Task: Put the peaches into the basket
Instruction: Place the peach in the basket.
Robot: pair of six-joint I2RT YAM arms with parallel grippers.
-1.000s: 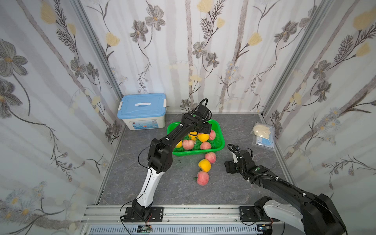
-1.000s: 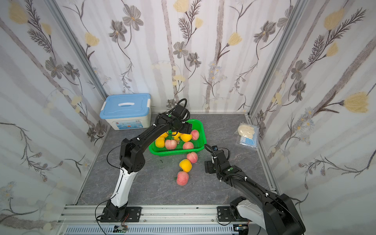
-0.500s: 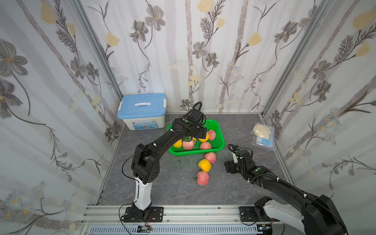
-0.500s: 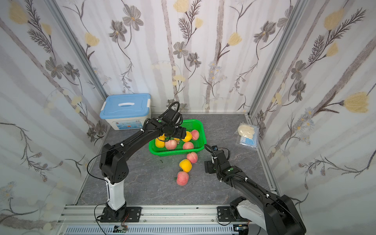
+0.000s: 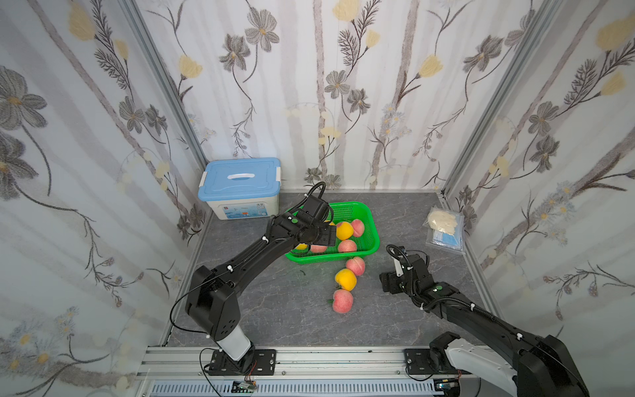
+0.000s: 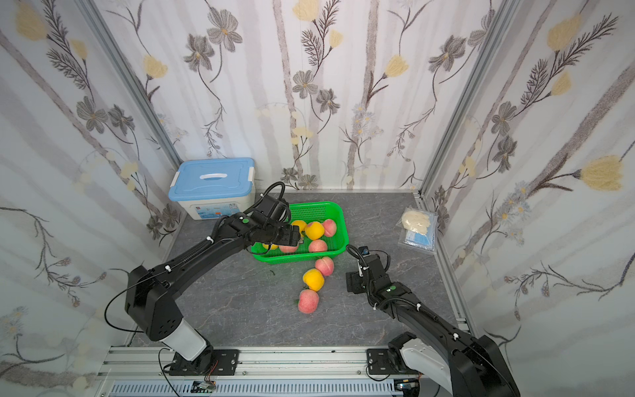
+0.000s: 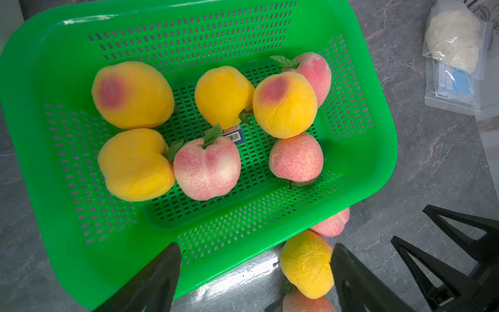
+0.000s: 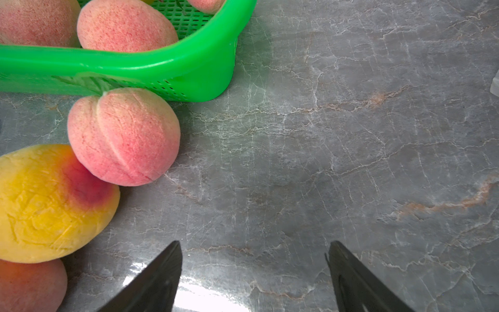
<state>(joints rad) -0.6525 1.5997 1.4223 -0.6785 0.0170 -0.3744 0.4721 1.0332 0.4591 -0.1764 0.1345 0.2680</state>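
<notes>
Over the green basket (image 5: 330, 257), where seven peaches (image 7: 206, 168) already lie, the left gripper (image 7: 255, 251) hangs empty with its claw apart. Three more peaches (image 5: 345, 279) sit in a row on the table (image 5: 275, 309) outside the near wall; the right gripper (image 8: 255, 243), claw also apart and empty, stands beside them and likely must swing over the nearest pink one (image 8: 124, 136) and close

The grey marble-patterned tabletop (image 5: 275, 309) carries a blue-lidded white storage box (image 5: 240, 185) in its far left corner and a green perforated basket (image 5: 374, 237) just beside it. A pink peach (image 5: 355, 265) rests against the basket's near wall, with a yellow peach (image 5: 346, 279) touching it and another pink peach (image 5: 342, 301) nearer the front. A clear plastic bag (image 5: 445, 228) of white and blue items lies by the right wall.
</notes>
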